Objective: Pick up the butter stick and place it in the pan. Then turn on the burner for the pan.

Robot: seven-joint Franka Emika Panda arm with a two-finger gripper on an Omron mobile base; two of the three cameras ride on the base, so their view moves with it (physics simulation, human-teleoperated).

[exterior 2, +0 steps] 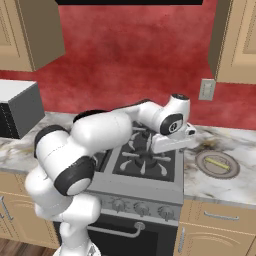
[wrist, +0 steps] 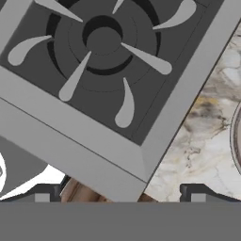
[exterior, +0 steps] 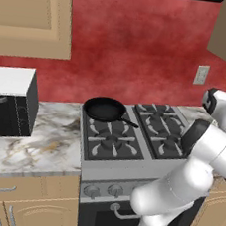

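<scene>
Butter stick [exterior 2: 216,162] is seen as a small pale yellow bar lying on a round grey plate [exterior 2: 217,164], which sits on the marble counter [exterior 2: 220,185] just right of the stove [exterior 2: 145,165] in the right base view. Stick is untouched, not held by anything.

Pan [exterior: 104,109], black w/ thin handle pointing toward the stove's centre, is set on the rear left burner in the left base view; nothing is seen inside it. Pan and stick are well apart, on opposite sides of the cooktop.

Gripper [wrist: 120,195] is held above the stove's front right corner, btwn the front right burner [wrist: 103,40] and the counter edge. In the hand view the two dark tips are spread wide apart w/ nothing btwn them; jaws are released. A curved sliver of the plate rim is cut by that view's right edge.

Knobs [exterior 2: 141,207] are lined along the stove's front panel, oven handle below. A microwave [exterior: 8,102] is placed on the counter left of the stove. A wall outlet [exterior 2: 206,89] is mounted on the red backsplash above the plate.
</scene>
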